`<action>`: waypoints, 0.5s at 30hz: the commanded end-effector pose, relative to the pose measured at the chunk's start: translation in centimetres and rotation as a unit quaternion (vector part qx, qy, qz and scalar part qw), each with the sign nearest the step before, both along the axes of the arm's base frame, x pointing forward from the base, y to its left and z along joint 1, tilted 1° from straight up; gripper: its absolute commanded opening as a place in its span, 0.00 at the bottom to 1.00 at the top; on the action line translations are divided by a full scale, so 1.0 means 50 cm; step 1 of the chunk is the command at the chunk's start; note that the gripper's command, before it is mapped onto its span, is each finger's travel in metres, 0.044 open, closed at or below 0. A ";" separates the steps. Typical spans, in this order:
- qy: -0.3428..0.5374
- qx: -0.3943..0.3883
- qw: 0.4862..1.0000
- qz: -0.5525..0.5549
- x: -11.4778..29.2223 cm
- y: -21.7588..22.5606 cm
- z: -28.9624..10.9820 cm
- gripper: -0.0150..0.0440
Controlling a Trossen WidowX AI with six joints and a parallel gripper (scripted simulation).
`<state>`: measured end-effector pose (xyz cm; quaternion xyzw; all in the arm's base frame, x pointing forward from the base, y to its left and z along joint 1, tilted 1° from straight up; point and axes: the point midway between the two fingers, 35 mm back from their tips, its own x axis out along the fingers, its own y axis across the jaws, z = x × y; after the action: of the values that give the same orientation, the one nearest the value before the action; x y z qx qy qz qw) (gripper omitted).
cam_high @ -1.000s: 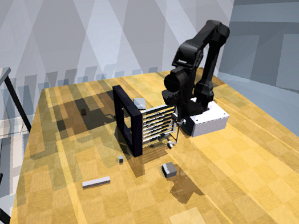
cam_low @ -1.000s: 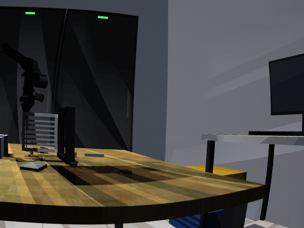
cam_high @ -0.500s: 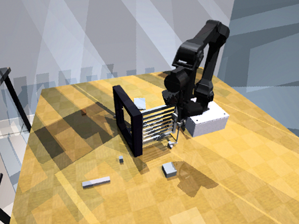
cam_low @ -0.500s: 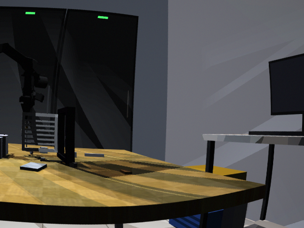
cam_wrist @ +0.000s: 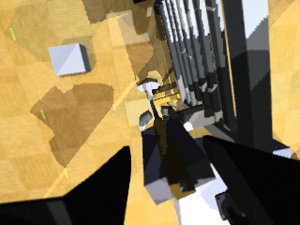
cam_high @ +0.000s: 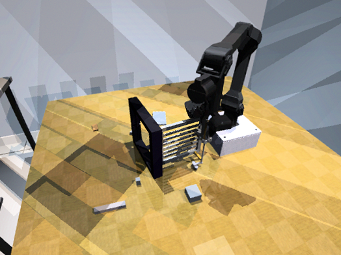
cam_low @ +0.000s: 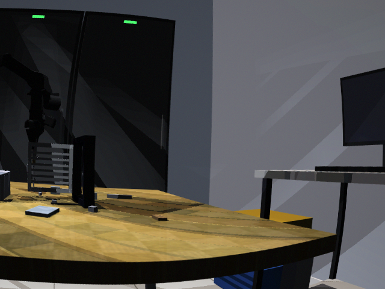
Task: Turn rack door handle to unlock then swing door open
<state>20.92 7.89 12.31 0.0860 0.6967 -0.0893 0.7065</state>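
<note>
The dark frame point(cam_high: 157, 151) point(cam_low: 88, 171) stands upright on the table. The slatted grey door point(cam_high: 178, 139) point(cam_low: 50, 145) point(cam_wrist: 253, 80) stands swung out, roughly square to the frame. The upright handle point(cam_wrist: 155, 155) is at the door's free edge; a thin rod point(cam_high: 203, 152) runs down there to a pale foot point(cam_wrist: 148, 86). My gripper point(cam_wrist: 166, 145) points down at this edge and is open, with one black finger on each side of the handle and visible gaps between. The exterior view shows it small and dark; finger contact cannot be judged there.
A grey block point(cam_high: 193, 192) point(cam_wrist: 67, 60) lies in front of the door. A long bar point(cam_high: 109, 207) and a small block point(cam_high: 138, 180) lie near the frame. A pale tile point(cam_high: 159, 117) point(cam_low: 42, 211) and a brown block point(cam_high: 94, 127) point(cam_low: 159, 217) lie behind. The white base box point(cam_high: 243, 132) is close beside.
</note>
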 end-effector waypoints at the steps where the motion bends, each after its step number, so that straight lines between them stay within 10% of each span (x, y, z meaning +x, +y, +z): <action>1: -0.002 0.001 1.000 -0.002 0.003 0.002 0.012 0.74; 15: -0.002 0.002 1.000 -0.001 0.004 0.002 0.047 0.74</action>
<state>21.03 7.93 14.16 0.0860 0.6965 -0.0891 0.7068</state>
